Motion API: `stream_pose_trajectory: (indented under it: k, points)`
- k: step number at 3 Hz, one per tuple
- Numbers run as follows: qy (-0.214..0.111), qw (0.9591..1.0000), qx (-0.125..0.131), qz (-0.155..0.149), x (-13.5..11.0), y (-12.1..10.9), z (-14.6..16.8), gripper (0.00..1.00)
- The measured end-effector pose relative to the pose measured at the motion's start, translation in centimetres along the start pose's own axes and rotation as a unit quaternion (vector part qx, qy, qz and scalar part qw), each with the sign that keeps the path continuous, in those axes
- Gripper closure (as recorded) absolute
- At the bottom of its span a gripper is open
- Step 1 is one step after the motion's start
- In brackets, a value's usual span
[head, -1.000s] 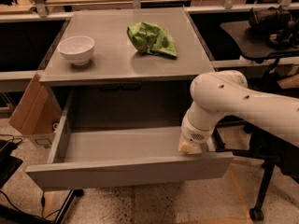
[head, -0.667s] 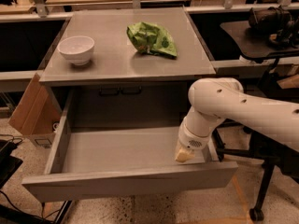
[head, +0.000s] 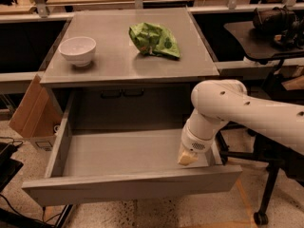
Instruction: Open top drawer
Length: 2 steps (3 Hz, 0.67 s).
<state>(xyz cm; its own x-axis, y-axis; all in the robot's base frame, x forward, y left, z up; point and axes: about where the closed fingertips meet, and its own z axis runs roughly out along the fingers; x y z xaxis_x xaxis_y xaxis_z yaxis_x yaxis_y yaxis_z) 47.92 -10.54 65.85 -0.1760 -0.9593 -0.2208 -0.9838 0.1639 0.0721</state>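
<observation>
The top drawer (head: 133, 186) is a wide, shallow grey drawer under the grey cabinet top. It stands pulled far out toward me, and its bare grey tray interior (head: 128, 151) shows. My white arm reaches in from the right. My gripper (head: 187, 158) hangs inside the drawer at its right end, just behind the front panel, with its pale tip pointing down.
A white bowl (head: 77, 50) and a crumpled green bag (head: 154, 39) lie on the cabinet top (head: 118, 65). A cardboard box (head: 29, 114) leans at the left. A black chair base (head: 263, 194) stands at the right, and a dark side table (head: 256, 37) behind it.
The drawer has slid further out toward me. My gripper has moved with it, staying at the drawer's right end behind the front panel.
</observation>
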Motion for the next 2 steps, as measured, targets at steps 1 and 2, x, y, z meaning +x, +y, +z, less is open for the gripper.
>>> stream_pose_trajectory:
  k: [1,2]
  points:
    - [0.000,1.0000,-0.001,0.000,0.01,0.05,0.07,0.21]
    - [0.001,1.0000,-0.002,-0.001,0.02,0.12,0.15,0.00]
